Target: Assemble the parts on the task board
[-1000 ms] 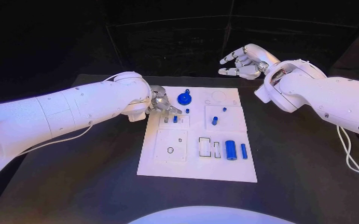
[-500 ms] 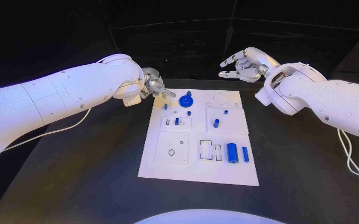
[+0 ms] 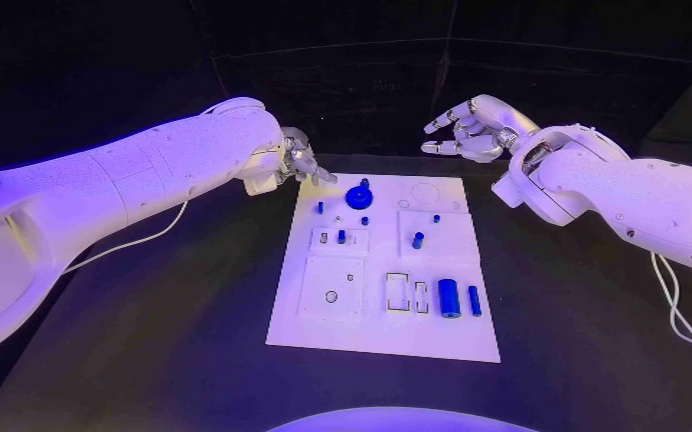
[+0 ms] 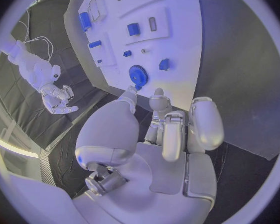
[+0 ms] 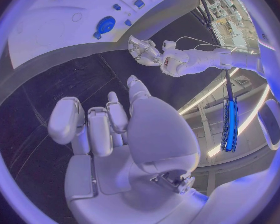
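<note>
The left hand [image 3: 299, 165] hung off the far left corner of the flat white task board [image 3: 384, 335], its silver fingers [image 4: 200, 120] loosely curled and holding nothing. Just beyond its fingertips stood a round blue gear [image 3: 358, 192]; smaller blue pegs [image 3: 417, 240] and a blue cylinder [image 3: 449, 298] lay further away. The right hand [image 3: 469, 131], fingers curled and empty, hovered beyond the far right corner. Nothing stood between either hand and the board.
</note>
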